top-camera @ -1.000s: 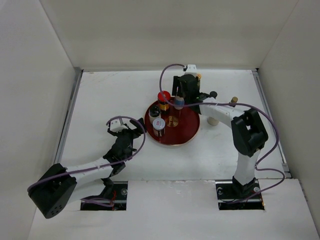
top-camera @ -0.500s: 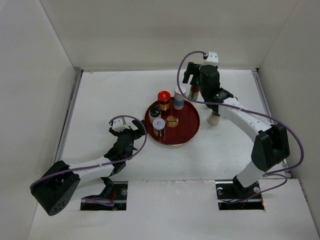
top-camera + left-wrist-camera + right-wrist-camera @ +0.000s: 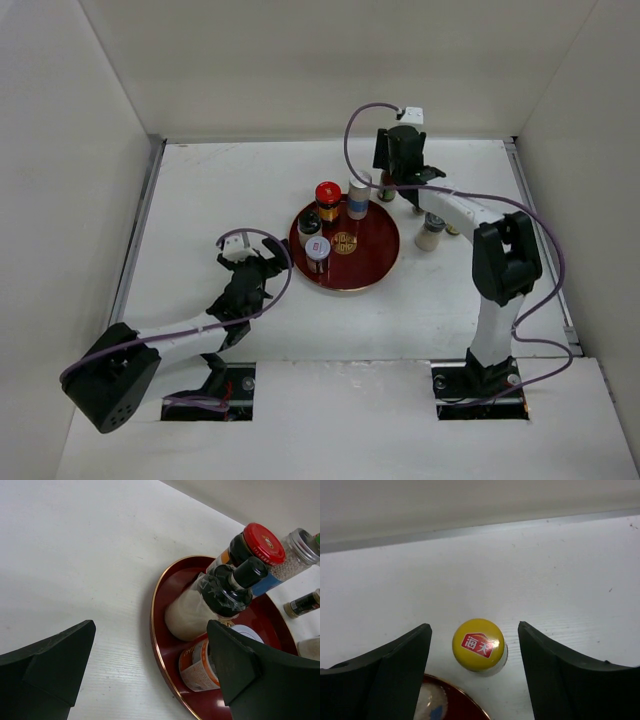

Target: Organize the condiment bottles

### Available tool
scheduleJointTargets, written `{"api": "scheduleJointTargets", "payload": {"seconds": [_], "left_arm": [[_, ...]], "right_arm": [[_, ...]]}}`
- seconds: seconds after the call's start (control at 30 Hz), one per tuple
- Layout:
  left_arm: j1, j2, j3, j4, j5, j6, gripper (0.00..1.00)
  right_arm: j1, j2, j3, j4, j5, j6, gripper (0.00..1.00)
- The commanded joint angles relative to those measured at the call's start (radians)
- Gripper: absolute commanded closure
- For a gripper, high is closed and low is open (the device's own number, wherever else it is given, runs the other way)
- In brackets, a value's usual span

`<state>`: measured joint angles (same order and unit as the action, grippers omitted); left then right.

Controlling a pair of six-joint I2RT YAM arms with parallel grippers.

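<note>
The red tray (image 3: 372, 262) holds a red-capped jar (image 3: 327, 193), a white bottle with a blue band (image 3: 358, 198), a black-capped bottle (image 3: 309, 226) and a white-lidded jar (image 3: 318, 249). My right gripper (image 3: 398, 170) is open above a yellow-capped bottle (image 3: 478, 645) standing on the table just behind the tray; the cap sits between its fingers without touching them. My left gripper (image 3: 250, 268) is open and empty, held above the table left of the tray. Its wrist view shows the tray rim (image 3: 159, 640), the black-capped bottle (image 3: 232, 582) and the orange-labelled jar (image 3: 197, 664) close ahead.
A white bottle (image 3: 430, 236) and two smaller bottles (image 3: 453, 229) stand on the table right of the tray. The tray edge (image 3: 467, 697) lies just below the yellow cap. The back wall is close behind the right gripper.
My right gripper left the blue-banded bottle standing on the tray, swung to the back and now hangs open over the yellow-capped bottle. The left arm has barely shifted.
</note>
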<state>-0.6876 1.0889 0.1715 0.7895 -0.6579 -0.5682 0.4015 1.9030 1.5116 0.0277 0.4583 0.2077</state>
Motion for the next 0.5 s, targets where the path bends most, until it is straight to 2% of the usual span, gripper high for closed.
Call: {"api": "scheduleJointTargets", "payload": {"seconds": [0.0, 0.07, 0.13, 0.2, 0.3, 0.47], "left_arm": [[0.02, -0.003, 0.023, 0.033, 0.023, -0.018, 0.04], [0.023, 0.008, 0.025, 0.036, 0.03, -0.021, 0.04], [0.024, 0.016, 0.028, 0.036, 0.035, -0.022, 0.04], [0.024, 0.013, 0.028, 0.037, 0.041, -0.022, 0.04], [0.024, 0.011, 0.026, 0.037, 0.044, -0.024, 0.04], [0.026, 0.0, 0.023, 0.034, 0.046, -0.025, 0.04]], "right_arm": [[-0.013, 0.014, 0.05, 0.029, 0.028, -0.019, 0.3], [-0.013, 0.019, 0.039, 0.049, 0.028, -0.022, 0.4], [-0.016, 0.015, 0.018, 0.089, 0.033, -0.021, 0.56], [-0.014, -0.016, -0.025, 0.164, 0.033, -0.027, 0.68], [-0.011, -0.079, -0.067, 0.236, 0.052, -0.059, 0.71], [-0.004, -0.224, -0.1, 0.253, 0.141, -0.148, 0.72]]}}
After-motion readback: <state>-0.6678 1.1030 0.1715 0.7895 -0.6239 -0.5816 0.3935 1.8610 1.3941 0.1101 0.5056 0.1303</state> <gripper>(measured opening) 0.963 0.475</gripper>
